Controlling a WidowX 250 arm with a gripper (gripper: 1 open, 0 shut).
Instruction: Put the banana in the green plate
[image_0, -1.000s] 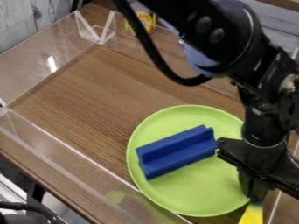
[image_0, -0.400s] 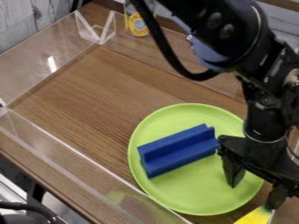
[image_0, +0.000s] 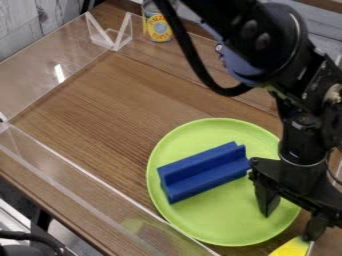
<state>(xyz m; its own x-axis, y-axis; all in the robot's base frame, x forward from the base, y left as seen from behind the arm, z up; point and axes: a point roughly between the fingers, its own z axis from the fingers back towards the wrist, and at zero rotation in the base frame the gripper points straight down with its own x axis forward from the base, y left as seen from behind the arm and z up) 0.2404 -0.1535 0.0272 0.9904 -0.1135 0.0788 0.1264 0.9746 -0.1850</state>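
The green plate (image_0: 201, 205) lies at the front right of the wooden table. A blue grooved block (image_0: 203, 172) rests on it. The banana (image_0: 290, 247) shows only as a small yellow piece at the bottom edge of the view, by the plate's lower right rim; whether it lies on the rim or just off it I cannot tell. My gripper (image_0: 293, 210) hangs just above the banana, pointing down. It is open, with its two black fingers (image_0: 267, 198) spread apart and nothing between them.
A clear plastic wall (image_0: 54, 150) runs along the left and front of the table. At the back stand a clear angled holder (image_0: 107, 35) and a yellow-labelled item (image_0: 160, 26). The black arm and its cables (image_0: 247, 40) reach in from the top right.
The gripper was shut low over the banana a second ago. It has since opened and risen slightly, leaving the banana lying by the plate's rim.
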